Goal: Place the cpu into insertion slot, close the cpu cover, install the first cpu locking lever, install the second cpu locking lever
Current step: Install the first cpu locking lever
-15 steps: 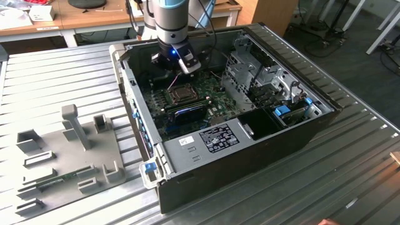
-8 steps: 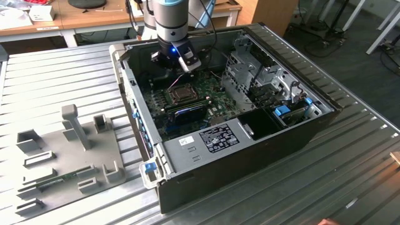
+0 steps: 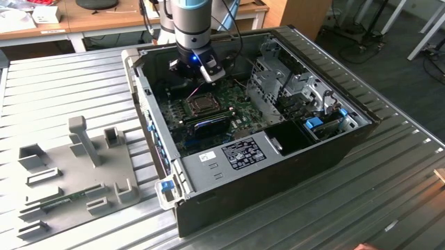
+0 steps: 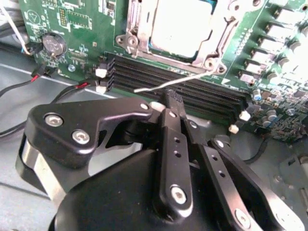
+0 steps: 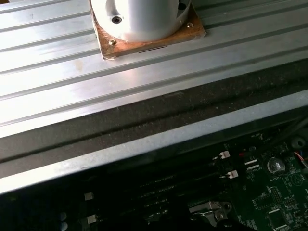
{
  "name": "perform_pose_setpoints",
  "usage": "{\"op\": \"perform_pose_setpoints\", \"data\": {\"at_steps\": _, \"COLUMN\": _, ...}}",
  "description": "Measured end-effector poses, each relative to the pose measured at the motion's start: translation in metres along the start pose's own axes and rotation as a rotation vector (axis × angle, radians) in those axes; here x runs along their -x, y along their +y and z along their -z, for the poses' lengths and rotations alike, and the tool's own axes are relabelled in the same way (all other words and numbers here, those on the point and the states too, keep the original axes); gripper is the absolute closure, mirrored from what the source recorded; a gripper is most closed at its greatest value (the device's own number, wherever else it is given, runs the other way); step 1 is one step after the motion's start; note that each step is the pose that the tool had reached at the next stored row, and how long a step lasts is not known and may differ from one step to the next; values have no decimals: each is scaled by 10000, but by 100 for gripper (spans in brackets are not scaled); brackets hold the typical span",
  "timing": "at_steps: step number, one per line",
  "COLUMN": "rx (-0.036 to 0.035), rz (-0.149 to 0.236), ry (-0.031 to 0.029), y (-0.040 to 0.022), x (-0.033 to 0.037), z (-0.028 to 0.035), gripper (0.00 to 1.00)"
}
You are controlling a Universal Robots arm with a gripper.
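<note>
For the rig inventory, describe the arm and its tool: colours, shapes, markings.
The arm is a silvery-grey cylinder with a pale blue band, ending in a black wrist block showing a small blue light. The tool is matte black: hinged link bars with rounded knuckles, silver pivot screws and small holes.

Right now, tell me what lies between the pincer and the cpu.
In the second wrist view, the black memory slots and a thin silvery locking lever lie between the pincer and the cpu.
</note>
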State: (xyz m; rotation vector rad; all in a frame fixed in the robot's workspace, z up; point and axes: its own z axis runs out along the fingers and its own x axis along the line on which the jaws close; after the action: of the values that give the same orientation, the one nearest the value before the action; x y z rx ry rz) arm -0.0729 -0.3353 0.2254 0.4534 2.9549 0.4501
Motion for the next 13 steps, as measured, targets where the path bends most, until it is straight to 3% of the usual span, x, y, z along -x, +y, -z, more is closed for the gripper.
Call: {"op": "perform_pose_setpoints", "data": {"at_steps": 13, "rx": 13, "rz": -3, "ry": 4, "y": -4, "x": 42, "z": -60, "gripper": 90}}
